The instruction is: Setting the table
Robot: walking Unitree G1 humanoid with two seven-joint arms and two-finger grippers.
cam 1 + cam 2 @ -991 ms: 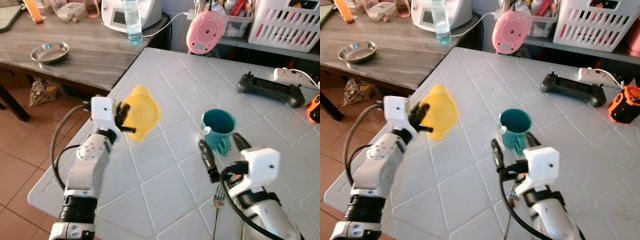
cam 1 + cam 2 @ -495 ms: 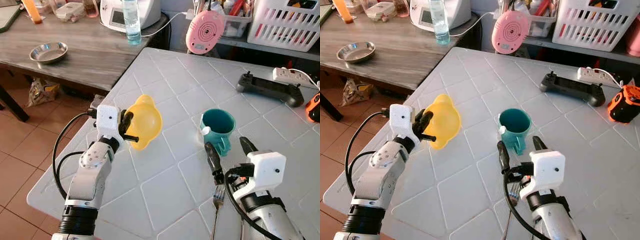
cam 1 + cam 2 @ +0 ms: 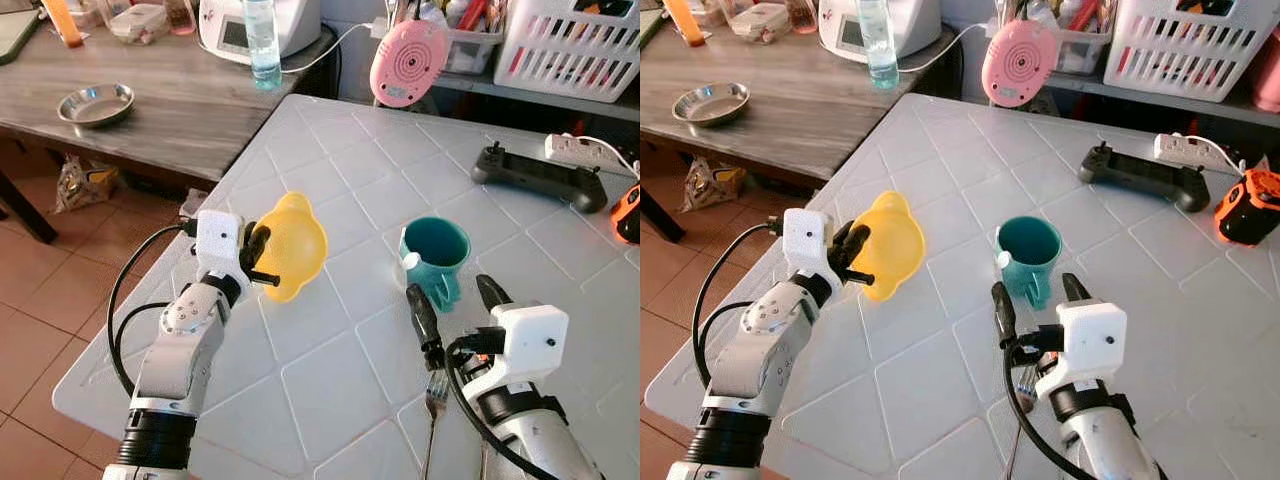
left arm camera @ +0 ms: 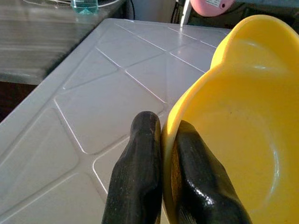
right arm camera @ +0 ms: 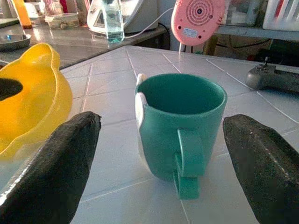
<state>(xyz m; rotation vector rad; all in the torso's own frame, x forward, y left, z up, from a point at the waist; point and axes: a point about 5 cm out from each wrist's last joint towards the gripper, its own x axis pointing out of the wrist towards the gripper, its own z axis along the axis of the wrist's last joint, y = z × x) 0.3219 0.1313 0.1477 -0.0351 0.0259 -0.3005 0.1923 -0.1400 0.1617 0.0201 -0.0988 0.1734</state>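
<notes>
One yellow bowl (image 3: 292, 245), one teal mug (image 3: 434, 255), one fork (image 3: 433, 405), one spoon.

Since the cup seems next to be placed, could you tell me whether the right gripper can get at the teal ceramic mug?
Probably yes: the right gripper is open just short of the teal ceramic mug, with nothing between them.

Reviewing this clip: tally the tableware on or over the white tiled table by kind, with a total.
Yellow bowl, pinched at its rim by the left gripper: 1
Teal mug, in front of the open right gripper: 1
Fork: 1
Spoon: 1
Total: 4
</notes>
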